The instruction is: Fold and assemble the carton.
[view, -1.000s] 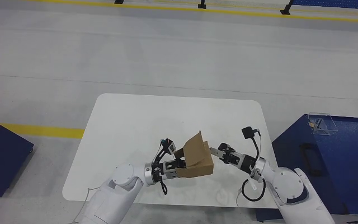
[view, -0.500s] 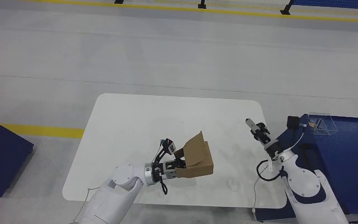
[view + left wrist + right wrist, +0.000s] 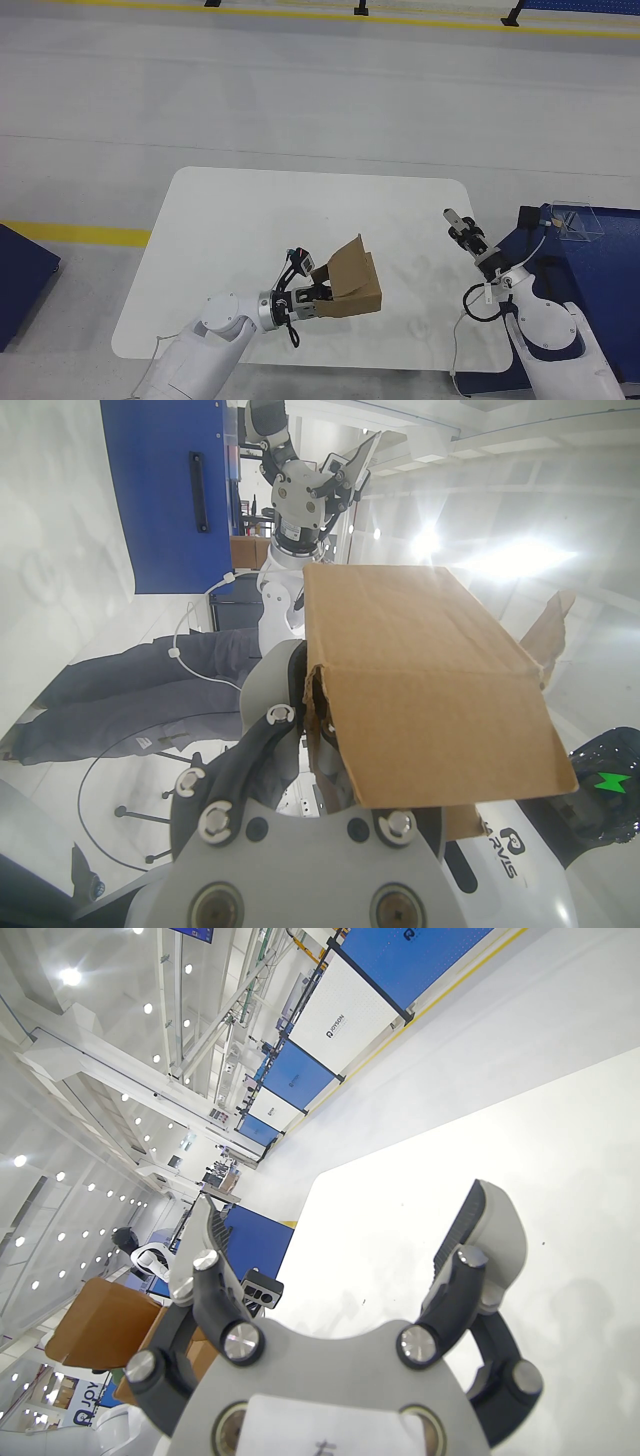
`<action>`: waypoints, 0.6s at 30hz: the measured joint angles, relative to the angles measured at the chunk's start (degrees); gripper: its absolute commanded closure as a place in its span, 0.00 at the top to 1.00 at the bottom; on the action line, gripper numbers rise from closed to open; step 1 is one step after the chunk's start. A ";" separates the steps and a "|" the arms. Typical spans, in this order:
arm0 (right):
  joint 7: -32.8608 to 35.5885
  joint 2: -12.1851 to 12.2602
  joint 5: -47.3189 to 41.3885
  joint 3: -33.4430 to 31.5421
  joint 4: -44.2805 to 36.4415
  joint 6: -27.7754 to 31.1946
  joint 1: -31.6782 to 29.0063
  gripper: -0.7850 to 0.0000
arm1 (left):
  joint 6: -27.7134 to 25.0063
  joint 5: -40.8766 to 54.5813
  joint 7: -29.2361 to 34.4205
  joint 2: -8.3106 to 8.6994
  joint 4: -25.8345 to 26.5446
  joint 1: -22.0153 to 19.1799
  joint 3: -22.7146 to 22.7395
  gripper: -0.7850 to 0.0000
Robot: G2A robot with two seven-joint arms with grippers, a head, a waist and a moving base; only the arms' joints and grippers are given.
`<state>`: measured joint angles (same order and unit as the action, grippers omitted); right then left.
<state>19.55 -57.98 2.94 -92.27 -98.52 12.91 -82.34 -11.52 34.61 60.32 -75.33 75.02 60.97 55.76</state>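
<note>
A brown cardboard carton [image 3: 350, 278], partly folded with one flap standing up, is held just above the white table [image 3: 300, 210] near its front edge. My left gripper [image 3: 318, 295] is shut on the carton's left edge. In the left wrist view the carton [image 3: 425, 680] spreads out from the left gripper [image 3: 312, 720], and its torn corner sits between the fingers. My right gripper [image 3: 455, 220] hangs open by the table's right edge, well apart from the carton. In the right wrist view the right gripper [image 3: 345, 1198] holds nothing, and the carton [image 3: 100, 1323] lies farther off.
A blue cabinet [image 3: 570, 280] stands just right of the table with a clear plastic holder [image 3: 575, 220] on top. Another blue block [image 3: 20, 280] sits at the far left. The table's back half is bare white surface.
The right gripper has drawn away from the carton's right side to the table's right edge and risen. The left gripper and carton have stayed in place.
</note>
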 measured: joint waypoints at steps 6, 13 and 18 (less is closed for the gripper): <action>0.00 0.00 0.00 0.00 0.00 0.00 0.00 1.00 | 0.00 0.00 0.00 0.00 0.00 0.00 0.00 0.00; 0.00 0.00 0.00 0.00 0.00 0.00 0.00 1.00 | 7.56 6.36 -9.76 -0.49 6.92 3.72 -0.71 0.00; 0.00 0.00 0.00 0.00 0.00 0.00 0.00 1.00 | 11.90 6.69 -25.31 -1.13 18.41 9.56 -2.47 0.00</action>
<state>19.55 -57.98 2.94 -92.27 -98.52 12.91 -82.34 0.38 41.30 35.02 -76.46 93.43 70.53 53.29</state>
